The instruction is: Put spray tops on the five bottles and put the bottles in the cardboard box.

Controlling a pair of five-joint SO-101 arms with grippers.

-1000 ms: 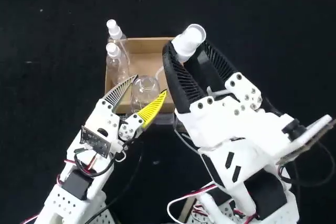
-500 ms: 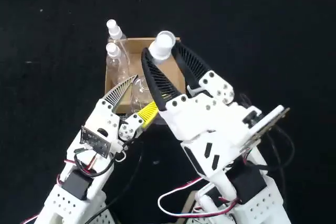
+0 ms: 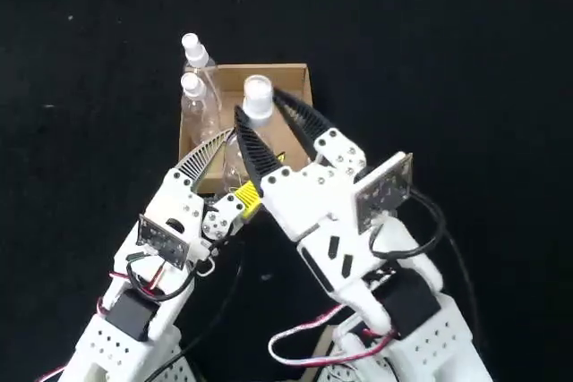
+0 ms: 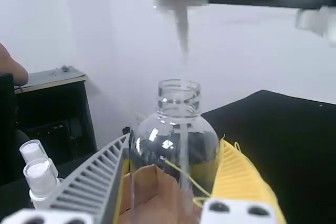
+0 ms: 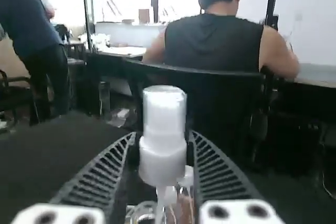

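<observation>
The top (image 5: 163, 129), upright in the loosening right pincer (image 5: 163, 141), is straight above the bottle (image 4: 169, 136) gripped by the left pincer (image 4: 174, 144), tube (image 4: 182, 40) dropped into the neck (image 4: 179, 96).

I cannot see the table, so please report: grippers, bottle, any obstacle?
Left gripper shut on open bottle at cardboard box. Right gripper opening around spray top, its tube inside bottle neck. Two capped bottles close by, not blocking.

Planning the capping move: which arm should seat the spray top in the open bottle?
Right. The right gripper has the spray top above the neck of the bottle, its tube apparently inside. The left gripper only clamps that bottle, so it should probably hold steady.
</observation>
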